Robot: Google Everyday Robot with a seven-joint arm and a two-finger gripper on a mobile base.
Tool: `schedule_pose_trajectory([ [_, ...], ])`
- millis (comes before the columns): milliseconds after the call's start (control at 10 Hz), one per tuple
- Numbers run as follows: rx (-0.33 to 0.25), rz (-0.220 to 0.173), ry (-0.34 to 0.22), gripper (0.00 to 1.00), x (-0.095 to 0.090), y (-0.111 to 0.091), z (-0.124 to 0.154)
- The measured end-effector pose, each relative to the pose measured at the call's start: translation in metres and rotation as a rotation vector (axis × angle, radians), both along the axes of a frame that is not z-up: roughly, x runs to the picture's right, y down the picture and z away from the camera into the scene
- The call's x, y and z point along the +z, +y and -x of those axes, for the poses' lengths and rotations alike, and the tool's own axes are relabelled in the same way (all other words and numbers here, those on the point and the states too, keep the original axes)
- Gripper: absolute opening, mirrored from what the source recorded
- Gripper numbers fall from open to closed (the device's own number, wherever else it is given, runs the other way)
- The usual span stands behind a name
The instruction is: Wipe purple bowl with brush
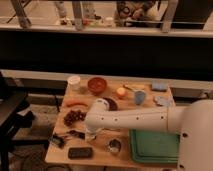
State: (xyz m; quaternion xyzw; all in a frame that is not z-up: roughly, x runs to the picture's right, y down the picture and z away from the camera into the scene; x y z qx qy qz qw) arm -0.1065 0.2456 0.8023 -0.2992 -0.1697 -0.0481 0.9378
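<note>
The purple bowl (112,103) stands mid-table, mostly hidden behind my white arm, with only its dark rim showing. The brush (75,133) lies flat near the table's front left, a slim dark handle pointing left to right. My gripper (90,136) hangs down from the arm's bend, low over the table at the brush's right end. It is in front of and to the left of the purple bowl. I cannot tell whether it touches the brush.
An orange-brown bowl (97,84) and a white cup (74,81) stand at the back. A carrot (76,103), grapes (73,117), silver cutlery (57,141), a dark block (80,152) and a metal cup (114,146) lie nearby. Right: a blue cup (139,96) and a green tray (155,146).
</note>
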Motion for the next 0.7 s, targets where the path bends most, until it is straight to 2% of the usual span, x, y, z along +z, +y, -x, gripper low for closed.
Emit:
schedule_pose_trajectory([
  [400,-0.006,-0.009,0.007,0.26,0.0014,-0.0029,-0.0027],
  [600,-0.007,-0.004,0.010,0.25,0.0032,-0.0011,-0.0040],
  [700,-0.006,-0.001,0.010,0.18,0.0037,-0.0003,-0.0062],
])
